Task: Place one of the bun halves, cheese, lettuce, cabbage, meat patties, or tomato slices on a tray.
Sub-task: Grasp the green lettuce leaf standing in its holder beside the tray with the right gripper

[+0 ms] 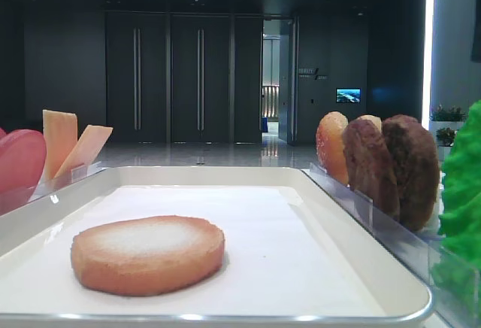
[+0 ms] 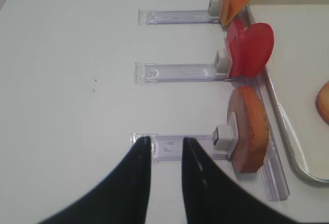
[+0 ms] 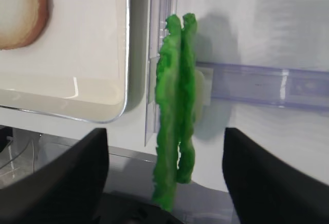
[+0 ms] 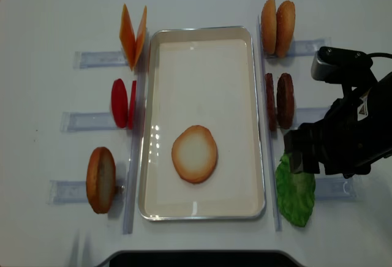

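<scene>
The white tray (image 4: 202, 29) holds one bun half (image 4: 194, 154), pale face up. My right gripper (image 3: 165, 131) is open, its fingers on either side of the green lettuce (image 3: 177, 106). The leaf stands on edge in a clear holder beside the tray and touches neither finger. My left gripper (image 2: 165, 141) hovers over the table with a narrow gap and nothing between its fingers, left of another bun half (image 2: 249, 129). Tomato slices (image 4: 122, 103), cheese (image 4: 133, 35), meat patties (image 4: 278, 100) and two more bun halves (image 4: 277, 19) stand in holders.
Clear plastic holder rails (image 4: 92, 59) stick out from both long sides of the tray. The right arm (image 4: 349, 132) covers the table right of the lettuce. The table's front edge (image 3: 61, 142) lies just below the tray corner.
</scene>
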Action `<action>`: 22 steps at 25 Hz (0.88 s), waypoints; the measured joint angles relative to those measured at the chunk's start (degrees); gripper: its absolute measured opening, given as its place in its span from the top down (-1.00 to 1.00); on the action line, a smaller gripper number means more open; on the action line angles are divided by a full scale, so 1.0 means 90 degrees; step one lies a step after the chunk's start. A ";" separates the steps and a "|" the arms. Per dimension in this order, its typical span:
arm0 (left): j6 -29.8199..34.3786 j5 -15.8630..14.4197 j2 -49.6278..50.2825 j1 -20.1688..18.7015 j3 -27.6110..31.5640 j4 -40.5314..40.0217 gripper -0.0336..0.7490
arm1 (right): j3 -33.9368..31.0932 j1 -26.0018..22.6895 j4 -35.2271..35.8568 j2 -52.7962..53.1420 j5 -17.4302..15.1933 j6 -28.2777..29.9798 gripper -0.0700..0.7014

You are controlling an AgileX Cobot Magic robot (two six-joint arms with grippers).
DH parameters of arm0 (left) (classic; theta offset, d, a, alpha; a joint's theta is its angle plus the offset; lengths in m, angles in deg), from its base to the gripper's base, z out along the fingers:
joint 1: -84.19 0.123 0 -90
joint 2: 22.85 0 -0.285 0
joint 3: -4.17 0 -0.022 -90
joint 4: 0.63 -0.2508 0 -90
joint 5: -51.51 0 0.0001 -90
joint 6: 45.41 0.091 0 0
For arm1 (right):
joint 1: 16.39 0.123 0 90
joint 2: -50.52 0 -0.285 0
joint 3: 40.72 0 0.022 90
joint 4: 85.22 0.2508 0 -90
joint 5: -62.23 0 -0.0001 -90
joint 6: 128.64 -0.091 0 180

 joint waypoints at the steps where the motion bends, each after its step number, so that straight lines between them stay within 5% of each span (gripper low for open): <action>1: 0.0000 0.0000 0.0000 0.0000 0.0000 0.0000 0.51 | 0.0000 0.0000 0.0000 -0.0037 0.0005 0.0007 -0.36; 22: 0.0000 0.0000 0.0000 0.0000 0.0000 0.0000 0.51 | 0.0000 0.0126 -0.0121 -0.0087 0.0070 0.0026 -0.28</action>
